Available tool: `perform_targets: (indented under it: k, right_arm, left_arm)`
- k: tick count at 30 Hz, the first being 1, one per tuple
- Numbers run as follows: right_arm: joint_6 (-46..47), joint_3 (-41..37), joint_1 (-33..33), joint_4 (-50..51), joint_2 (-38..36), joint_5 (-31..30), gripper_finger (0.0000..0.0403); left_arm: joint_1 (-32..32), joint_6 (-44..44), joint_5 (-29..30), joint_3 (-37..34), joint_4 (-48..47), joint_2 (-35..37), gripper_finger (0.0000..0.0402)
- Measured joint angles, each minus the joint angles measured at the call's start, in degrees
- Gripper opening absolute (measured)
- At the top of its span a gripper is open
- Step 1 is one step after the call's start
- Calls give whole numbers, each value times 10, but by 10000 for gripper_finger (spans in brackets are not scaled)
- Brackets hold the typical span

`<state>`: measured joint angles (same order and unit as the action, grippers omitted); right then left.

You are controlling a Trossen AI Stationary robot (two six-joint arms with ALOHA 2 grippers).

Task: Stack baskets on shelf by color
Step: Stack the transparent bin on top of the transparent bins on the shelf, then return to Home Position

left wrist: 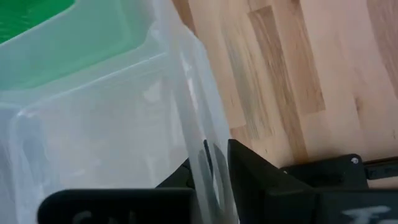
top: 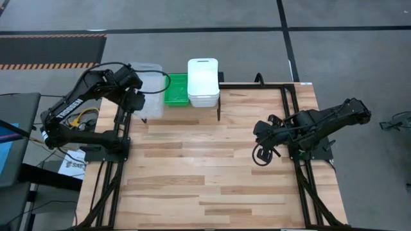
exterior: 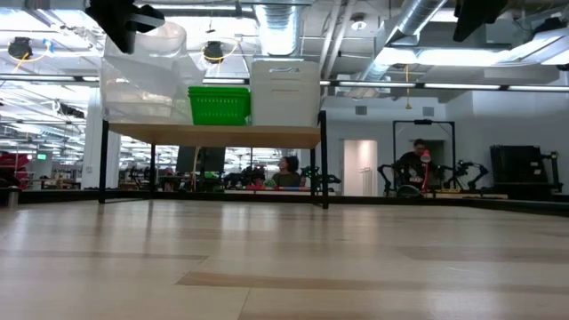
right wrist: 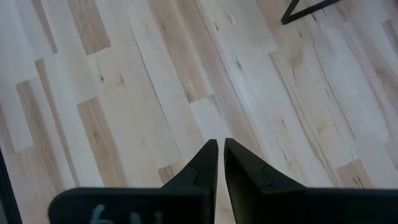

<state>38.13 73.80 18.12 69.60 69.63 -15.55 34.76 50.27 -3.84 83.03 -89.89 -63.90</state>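
Observation:
On the shelf (top: 192, 109) at the table's far edge stand clear baskets (top: 149, 78) at the left end, green baskets (top: 174, 90) in the middle and white baskets (top: 203, 82) at the right. In the low view the clear baskets (exterior: 142, 80), green baskets (exterior: 220, 104) and white baskets (exterior: 284, 92) rest on the shelf board (exterior: 213, 135). My left gripper (top: 137, 97) is shut on the top clear basket (left wrist: 93, 124). My right gripper (top: 262, 153) hangs slightly open over bare table at the right, holding nothing (right wrist: 219, 155). My left gripper has the clear basket's near-side wall (left wrist: 208, 143) between its fingers, one finger inside the basket, showing through the plastic, and one finger (left wrist: 255, 174) outside. The fingers come steeply from above. The basket sits on the clear stack at the shelf's left end.
The shelf's black legs (top: 219, 112) stand on the wooden tabletop (top: 205, 167), which lies bare between both arms. Black frame rails (top: 292, 122) run along the table's sides. In the low view, people and equipment show in the room behind.

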Motion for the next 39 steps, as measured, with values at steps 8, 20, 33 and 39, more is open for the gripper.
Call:
perform_targets:
  k: [8,20,33,39]
  right_arm:
    - [-5,0,-12,0,0,0,52]
    - [-13,0,-30,0,0,1,52]
    - [-76,0,-71,-42,0,5,52]
    - [-125,0,-116,-70,0,28,52]
  left_arm:
    - [2,-4,13,-21,18,1,86]
    - [13,28,56,-24,91,1,192]
    - [33,-15,58,-18,114,6,208]
    - [33,-56,58,-18,114,6,208]
